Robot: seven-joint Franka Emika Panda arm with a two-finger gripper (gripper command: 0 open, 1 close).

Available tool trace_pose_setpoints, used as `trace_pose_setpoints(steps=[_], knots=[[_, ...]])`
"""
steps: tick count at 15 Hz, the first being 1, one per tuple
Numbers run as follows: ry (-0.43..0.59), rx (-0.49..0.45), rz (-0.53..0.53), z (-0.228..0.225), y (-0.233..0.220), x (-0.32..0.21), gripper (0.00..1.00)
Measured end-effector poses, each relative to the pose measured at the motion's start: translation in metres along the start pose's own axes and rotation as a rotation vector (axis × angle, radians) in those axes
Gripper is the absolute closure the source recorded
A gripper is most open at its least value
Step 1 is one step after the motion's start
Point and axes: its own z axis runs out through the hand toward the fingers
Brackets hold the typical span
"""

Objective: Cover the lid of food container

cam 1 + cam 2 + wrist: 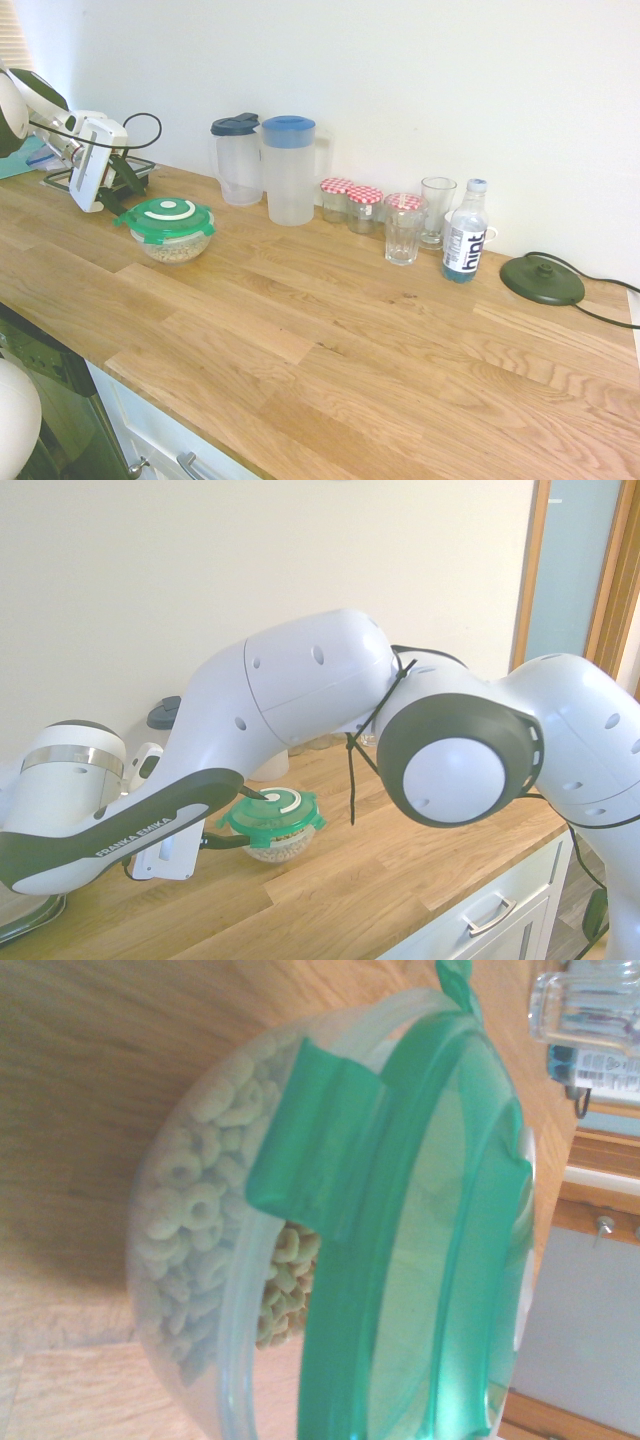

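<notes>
Beside the lid (168,218) on the food container (176,248), fingers (228,841) stand open, two jugs (289,175) near the wall (420,80)

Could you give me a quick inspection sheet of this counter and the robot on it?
Surface: wooden countertop, dry-looking
Lid: green lid on the bowl, a gap at the rim in the wrist view
Food container: clear bowl with ring-shaped cereal
Clutter: two jugs, red-checked jars, glasses, bottle
Gripper: open, beside the lid
Cables: one from the dark round base
Surroundings: pale wall, cabinet drawer
</notes>
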Motion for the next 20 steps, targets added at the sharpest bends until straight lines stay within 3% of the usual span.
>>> trace_pose_setpoints(steps=[7, 15, 20], knots=[[-0.088, 0.097, -0.036, 0.000, 0.059, -0.011, 0.00], [-0.281, 0.410, -0.264, -0.017, 0.154, -0.048, 0.00], [-0.355, 0.642, -0.407, 0.047, 0.216, 0.000, 0.00]])
